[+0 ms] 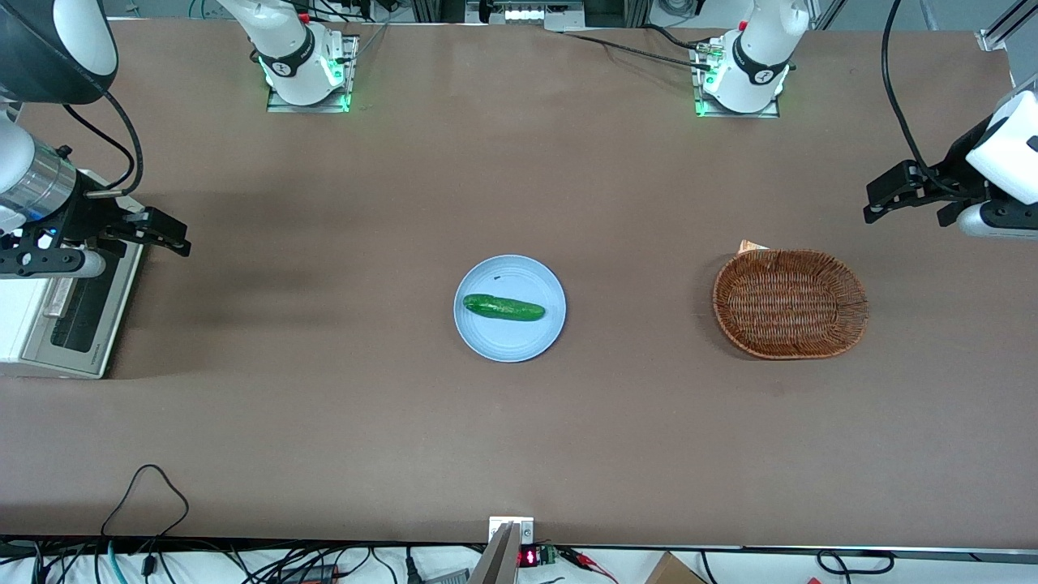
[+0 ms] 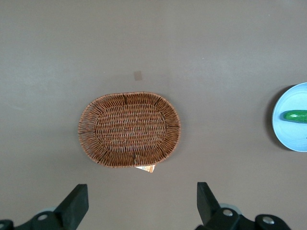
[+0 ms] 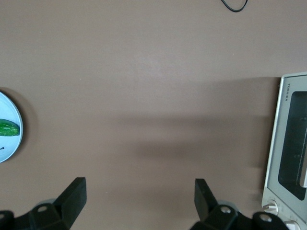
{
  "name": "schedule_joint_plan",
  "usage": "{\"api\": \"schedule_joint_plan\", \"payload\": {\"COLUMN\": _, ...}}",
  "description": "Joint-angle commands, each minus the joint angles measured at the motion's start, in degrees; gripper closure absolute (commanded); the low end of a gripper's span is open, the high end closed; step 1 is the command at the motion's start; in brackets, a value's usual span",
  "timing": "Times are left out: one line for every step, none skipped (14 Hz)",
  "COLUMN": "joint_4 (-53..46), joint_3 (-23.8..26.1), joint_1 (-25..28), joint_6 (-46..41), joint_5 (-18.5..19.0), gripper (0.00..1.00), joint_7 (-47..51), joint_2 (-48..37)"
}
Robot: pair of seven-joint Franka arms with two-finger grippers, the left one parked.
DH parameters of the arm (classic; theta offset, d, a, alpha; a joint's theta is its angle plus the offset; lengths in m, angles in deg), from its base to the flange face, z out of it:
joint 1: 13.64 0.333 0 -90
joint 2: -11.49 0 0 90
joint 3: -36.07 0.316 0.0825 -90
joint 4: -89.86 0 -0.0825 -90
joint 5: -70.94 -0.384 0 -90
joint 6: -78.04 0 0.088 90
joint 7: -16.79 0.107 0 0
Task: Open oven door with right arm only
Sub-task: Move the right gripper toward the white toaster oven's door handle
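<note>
A wide brown matte surface (image 1: 519,438) carries everything. At the working arm's end of it stands a small white toaster oven (image 1: 24,320). The oven door (image 1: 77,304), a flat silver-grey metal frame around a dark glass window with a bar handle, lies flush against the oven body, closed, and faces the middle of the surface; the wrist camera of the working arm shows the same door (image 3: 288,153) with two round knobs beside its window.

The right arm (image 1: 36,174), white with black bands and a shiny silver wrist cylinder, hangs above the oven. Its black two-finger gripper (image 1: 158,229) sits above the door's upper edge, at the end of the oven farther from the front camera, and points toward the middle of the surface. The wrist view shows the gripper (image 3: 139,201) with its two fingers spread wide and nothing between them, only bare surface below the gap; it touches neither door nor handle.

Toward the parked arm's end lies an oval brown woven wicker basket (image 1: 791,302), with a small tan scrap peeking from under its rim. Near the centre rests a round pale blue plate (image 1: 509,337), well apart from both oven and basket. On the plate lies a dark green cucumber (image 1: 503,307), stretched lengthwise across it.
</note>
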Motion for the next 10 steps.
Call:
{"api": "schedule_joint_plan", "payload": {"joint_4": 1.3, "joint_3": 0.3, "joint_1": -0.4, "joint_6": -0.6, "joint_5": 1.5, "gripper": 0.00, "joint_7": -0.9, "joint_2": -1.7}}
{"api": "schedule_joint_plan", "payload": {"joint_4": 1.3, "joint_3": 0.3, "joint_1": -0.3, "joint_6": -0.6, "joint_5": 2.2, "gripper": 0.00, "joint_7": -1.1, "joint_2": -1.6}}
{"api": "schedule_joint_plan", "payload": {"joint_4": 1.3, "joint_3": 0.3, "joint_1": -0.3, "joint_6": -0.6, "joint_5": 2.2, "gripper": 0.00, "joint_7": -1.2, "joint_2": -1.6}}
{"api": "schedule_joint_plan", "payload": {"joint_4": 1.3, "joint_3": 0.3, "joint_1": -0.3, "joint_6": -0.6, "joint_5": 2.2, "gripper": 0.00, "joint_7": -1.1, "joint_2": -1.5}}
{"api": "schedule_joint_plan", "payload": {"joint_4": 1.3, "joint_3": 0.3, "joint_1": -0.3, "joint_6": -0.6, "joint_5": 2.1, "gripper": 0.00, "joint_7": -1.0, "joint_2": -1.5}}
{"api": "schedule_joint_plan", "payload": {"joint_4": 1.3, "joint_3": 0.3, "joint_1": -0.2, "joint_6": -0.6, "joint_5": 2.1, "gripper": 0.00, "joint_7": -0.8, "joint_2": -1.5}}
{"api": "schedule_joint_plan", "payload": {"joint_4": 1.3, "joint_3": 0.3, "joint_1": -0.2, "joint_6": -0.6, "joint_5": 2.1, "gripper": 0.00, "joint_7": -0.5, "joint_2": -1.4}}
{"api": "schedule_joint_plan", "payload": {"joint_4": 1.3, "joint_3": 0.3, "joint_1": -0.2, "joint_6": -0.6, "joint_5": 2.1, "gripper": 0.00, "joint_7": -0.6, "joint_2": -1.4}}
{"api": "schedule_joint_plan", "payload": {"joint_4": 1.3, "joint_3": 0.3, "joint_1": -0.1, "joint_6": -0.7, "joint_5": 2.1, "gripper": 0.00, "joint_7": -0.1, "joint_2": -1.5}}
{"api": "schedule_joint_plan", "payload": {"joint_4": 1.3, "joint_3": 0.3, "joint_1": -0.1, "joint_6": -0.8, "joint_5": 2.0, "gripper": 0.00, "joint_7": 0.0, "joint_2": -1.4}}
